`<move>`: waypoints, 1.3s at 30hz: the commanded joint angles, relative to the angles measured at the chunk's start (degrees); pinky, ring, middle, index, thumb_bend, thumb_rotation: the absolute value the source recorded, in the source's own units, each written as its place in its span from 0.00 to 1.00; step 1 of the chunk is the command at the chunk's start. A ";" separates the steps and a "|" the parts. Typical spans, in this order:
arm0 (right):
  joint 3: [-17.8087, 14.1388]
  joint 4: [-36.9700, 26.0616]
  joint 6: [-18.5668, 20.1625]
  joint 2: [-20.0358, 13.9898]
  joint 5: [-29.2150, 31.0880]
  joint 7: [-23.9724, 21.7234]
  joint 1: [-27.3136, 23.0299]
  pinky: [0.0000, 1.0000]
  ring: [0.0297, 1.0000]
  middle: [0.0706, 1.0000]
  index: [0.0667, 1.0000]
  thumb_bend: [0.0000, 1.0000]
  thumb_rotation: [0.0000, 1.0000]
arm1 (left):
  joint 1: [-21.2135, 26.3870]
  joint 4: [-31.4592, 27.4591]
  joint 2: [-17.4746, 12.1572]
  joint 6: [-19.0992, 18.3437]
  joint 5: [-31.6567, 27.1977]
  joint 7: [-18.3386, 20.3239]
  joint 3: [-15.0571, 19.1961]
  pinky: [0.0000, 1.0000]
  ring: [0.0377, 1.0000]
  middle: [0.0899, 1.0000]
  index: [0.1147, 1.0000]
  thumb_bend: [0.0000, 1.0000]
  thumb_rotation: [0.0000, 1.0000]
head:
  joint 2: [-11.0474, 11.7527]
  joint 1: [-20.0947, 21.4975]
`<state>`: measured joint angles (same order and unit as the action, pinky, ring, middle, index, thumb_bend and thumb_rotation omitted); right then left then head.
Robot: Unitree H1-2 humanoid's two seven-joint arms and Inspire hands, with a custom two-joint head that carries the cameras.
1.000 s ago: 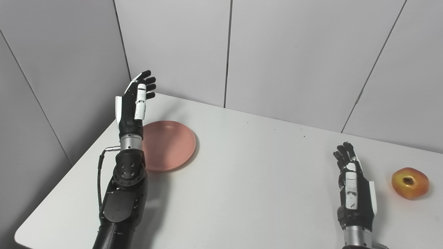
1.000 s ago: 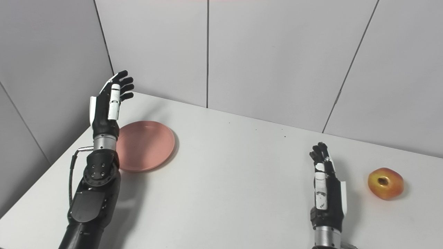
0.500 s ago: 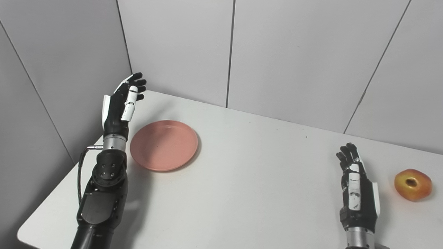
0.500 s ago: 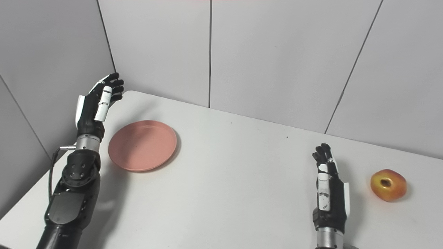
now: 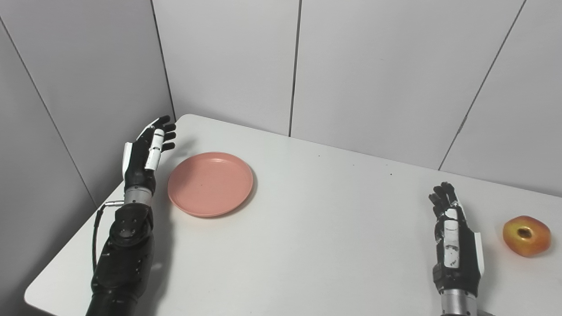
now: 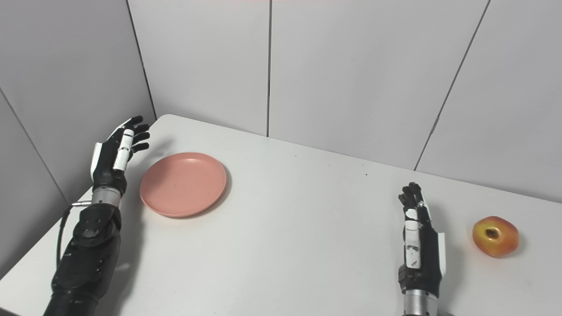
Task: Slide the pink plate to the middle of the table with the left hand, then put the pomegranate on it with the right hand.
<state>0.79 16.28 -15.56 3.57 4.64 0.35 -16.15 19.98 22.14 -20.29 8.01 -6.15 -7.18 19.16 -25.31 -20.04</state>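
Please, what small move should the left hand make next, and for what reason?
Probably it should lower and bring its palm against the left rim of the pink plate. The left hand is open beside that rim, apparently not touching it, and the plate sits far left of the table's middle.

The white table (image 5: pixel 316 228) carried two things. A pink plate (image 5: pixel 210 184) lay flat on it just to the right of the left hand (image 5: pixel 145 151), and a pomegranate (image 5: pixel 526 235) sat near the right hand (image 5: pixel 454 245), on its outer side.

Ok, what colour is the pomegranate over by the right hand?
Red blending into yellow-orange, with a dark calyx; the pomegranate shows best in the left eye view.
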 commanded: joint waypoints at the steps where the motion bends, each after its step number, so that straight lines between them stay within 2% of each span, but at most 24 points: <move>1: -0.46 2.57 -0.29 -1.08 0.04 -0.90 2.74 1.00 0.92 0.91 0.91 0.58 0.90 | 2.91 0.33 -1.27 3.65 0.46 -0.37 0.04 0.71 0.76 0.76 0.73 0.28 0.88 | -0.05 0.00; 7: -0.48 2.51 -0.43 -1.04 0.15 -0.90 2.78 1.00 0.92 0.91 0.91 0.57 0.91 | 3.64 4.10 -1.17 7.14 0.31 -0.80 0.35 0.72 0.77 0.77 0.74 0.31 0.91 | -0.08 -0.18; 14: -0.48 2.21 -0.19 -0.94 0.22 -0.80 2.94 1.00 0.92 0.91 0.91 0.58 0.90 | 4.00 5.53 -0.79 9.07 0.49 -1.27 0.03 0.73 0.77 0.78 0.74 0.33 0.86 | -0.27 -0.19; 18: -0.49 2.12 -0.22 -0.99 0.23 -0.76 3.06 1.00 0.92 0.91 0.91 0.58 0.90 | 4.10 5.22 -0.66 8.64 0.48 -1.19 -0.35 0.75 0.79 0.79 0.76 0.31 0.89 | -0.36 -0.22; 23: -0.43 2.08 -0.10 -1.14 0.33 -0.97 3.04 1.00 0.92 0.91 0.91 0.58 0.90 | 4.26 5.74 -0.45 7.46 0.26 -1.05 -0.52 0.76 0.78 0.78 0.76 0.26 0.87 | -0.42 -0.28; 25: -0.42 2.19 -0.20 -1.22 0.44 -1.12 3.00 1.00 0.93 0.91 0.91 0.58 0.90 | 4.27 6.18 -0.36 6.91 0.41 -0.98 -0.78 0.77 0.79 0.78 0.76 0.27 0.90 | -0.49 -0.23; 31: -0.67 2.26 -0.05 -0.86 0.72 -0.66 2.78 1.00 0.91 0.90 0.90 0.58 0.88 | 4.86 7.43 0.22 6.00 -2.17 1.27 -1.36 0.78 0.79 0.78 0.75 0.25 0.85 | -0.61 -0.15; 34: -0.56 2.02 0.14 -0.89 0.33 -0.48 2.81 1.00 0.91 0.90 0.90 0.58 0.89 | 4.75 7.63 0.21 5.60 -1.96 1.95 -2.27 0.79 0.80 0.79 0.75 0.25 0.90 | -0.69 -0.20; 39: -0.39 2.24 0.06 -1.18 0.14 -0.72 2.69 1.00 0.92 0.91 0.91 0.60 0.90 | 4.73 7.87 0.64 5.17 -2.45 2.74 -2.66 0.78 0.81 0.79 0.76 0.25 0.88 | -0.71 -0.14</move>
<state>0.83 16.19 -15.56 3.46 4.99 0.40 -16.12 22.35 30.94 -18.96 12.54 -8.42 -5.15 16.67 -26.02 -20.13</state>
